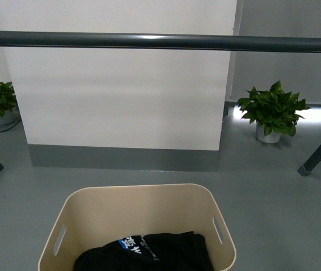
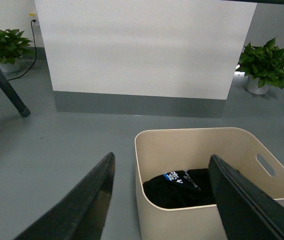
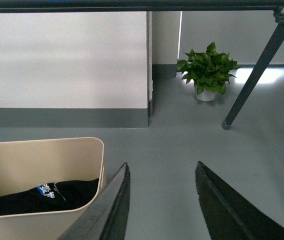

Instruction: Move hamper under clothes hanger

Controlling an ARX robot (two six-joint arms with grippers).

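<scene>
The one clothes hanger [image 1: 160, 42] runs its long bar crosswise, high ahead of the robot, and the single hamper [image 1: 143, 212] sits on the floor short of it, between the arms. The left gripper [image 2: 161, 200] straddles the hamper's near-left wall, jaws spread, while the right gripper [image 3: 161, 200], also spread and empty, hangs just beside its right wall. Two potted plants [image 1: 273, 110] stand by the wall, and one black garment [image 1: 149, 253] lies inside the hamper.

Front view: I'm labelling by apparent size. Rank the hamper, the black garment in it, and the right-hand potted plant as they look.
1. hamper
2. black garment
3. right-hand potted plant; it stands farther back, so it may look smaller than it really is.
</scene>
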